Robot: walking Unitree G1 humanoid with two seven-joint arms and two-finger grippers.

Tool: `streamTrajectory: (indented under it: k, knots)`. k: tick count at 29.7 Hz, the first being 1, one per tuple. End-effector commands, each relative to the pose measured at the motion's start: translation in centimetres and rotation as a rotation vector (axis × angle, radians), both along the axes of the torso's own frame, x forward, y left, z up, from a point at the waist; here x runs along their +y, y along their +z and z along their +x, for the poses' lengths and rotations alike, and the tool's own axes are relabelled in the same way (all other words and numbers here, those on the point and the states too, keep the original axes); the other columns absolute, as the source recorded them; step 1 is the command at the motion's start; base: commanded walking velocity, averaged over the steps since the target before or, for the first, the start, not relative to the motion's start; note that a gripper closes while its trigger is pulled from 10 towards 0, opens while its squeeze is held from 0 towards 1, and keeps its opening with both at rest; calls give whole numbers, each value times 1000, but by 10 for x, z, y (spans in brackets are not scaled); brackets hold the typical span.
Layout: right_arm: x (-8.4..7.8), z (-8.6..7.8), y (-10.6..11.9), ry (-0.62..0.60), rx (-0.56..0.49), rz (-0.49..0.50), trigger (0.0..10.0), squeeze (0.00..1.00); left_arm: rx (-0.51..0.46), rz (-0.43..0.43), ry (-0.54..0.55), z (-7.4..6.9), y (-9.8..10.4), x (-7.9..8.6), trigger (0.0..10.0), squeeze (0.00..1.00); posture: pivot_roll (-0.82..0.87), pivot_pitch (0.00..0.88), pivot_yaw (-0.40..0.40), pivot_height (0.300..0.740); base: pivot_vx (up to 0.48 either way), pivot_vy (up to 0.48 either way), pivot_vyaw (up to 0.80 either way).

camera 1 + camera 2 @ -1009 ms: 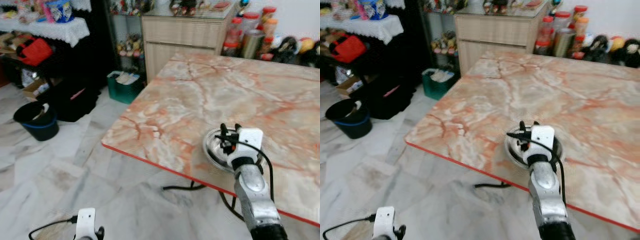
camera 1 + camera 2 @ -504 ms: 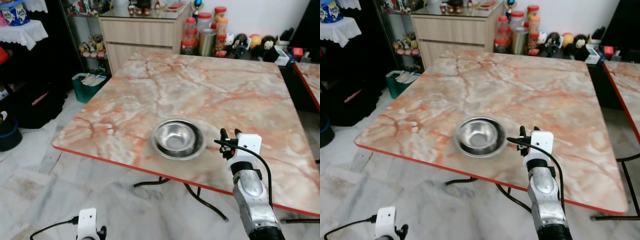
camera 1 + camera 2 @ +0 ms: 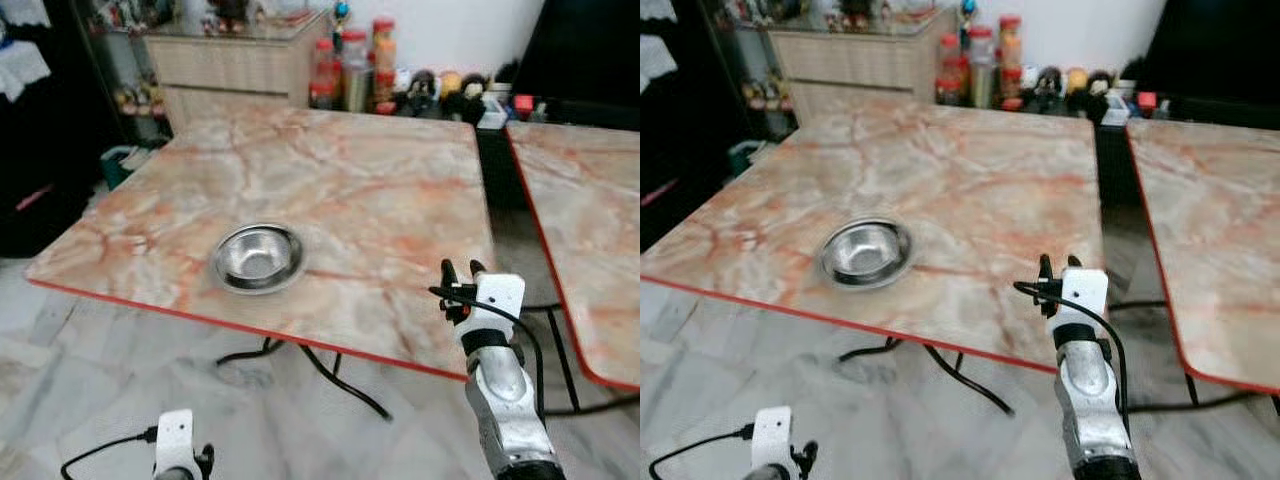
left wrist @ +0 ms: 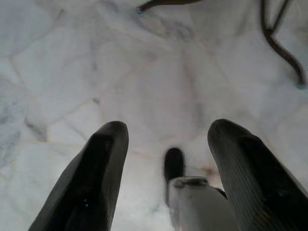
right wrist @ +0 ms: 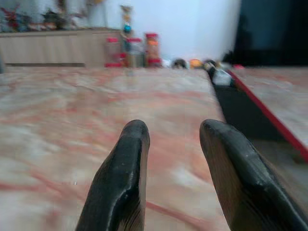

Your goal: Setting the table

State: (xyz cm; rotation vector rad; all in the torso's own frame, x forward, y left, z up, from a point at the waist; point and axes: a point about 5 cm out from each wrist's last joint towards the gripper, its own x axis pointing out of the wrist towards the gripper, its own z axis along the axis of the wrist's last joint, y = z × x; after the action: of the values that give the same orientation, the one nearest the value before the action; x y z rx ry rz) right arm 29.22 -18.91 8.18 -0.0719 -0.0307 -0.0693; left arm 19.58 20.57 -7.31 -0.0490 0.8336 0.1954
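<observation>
**Right hand raised at the marble surface's near corner, two nested steel bowls set on it**

The right hand is held up over the near right corner of the pink-veined marble surface, its two black fingers spread apart with nothing between them. Through the right wrist camera the fingers point along the top toward the far wall.

The left hand hangs low at about 7 o'clock in the head view, over the pale marble floor; its fingers are spread too, empty, and the robot's own foot shows between them.

From the right hand, two steel bowls, one inside the other, lie at about 9 o'clock, upright on the surface, well apart from the hand and close to the near red edge.

At about 3 o'clock a second table of the same marble stands beside the first, cut off by the frame edge.

At 12 o'clock, beyond the far edge, red-lidded jars and small figures line the wall beside a wooden cabinet. They are too blurred to count, and no label or writing on them can be read. Black curved table legs show under the surface.
</observation>
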Motion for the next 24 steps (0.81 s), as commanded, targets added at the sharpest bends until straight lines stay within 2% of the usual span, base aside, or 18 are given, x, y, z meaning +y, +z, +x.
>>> streamTrajectory:
  k: [1,4,22,24]
  knots:
    - [-2,-1,-2,-10,7,-1,10000,0,-23,-11,7,5,3,-2,10000,0,-42,0,34,740,0,-352,0]
    - [-2,-2,-5,-11,15,-2,10000,0,-26,-11,7,6,3,-1,10000,0,-42,0,34,740,0,-325,0]
    - [-6,-13,-31,-14,113,3,10000,0,-30,-3,4,8,4,-1,10000,0,-40,0,37,740,0,0,0]
    - [-8,-18,-44,-12,167,10,10000,0,-31,-2,2,8,4,-1,10000,0,-39,0,37,740,0,0,0]
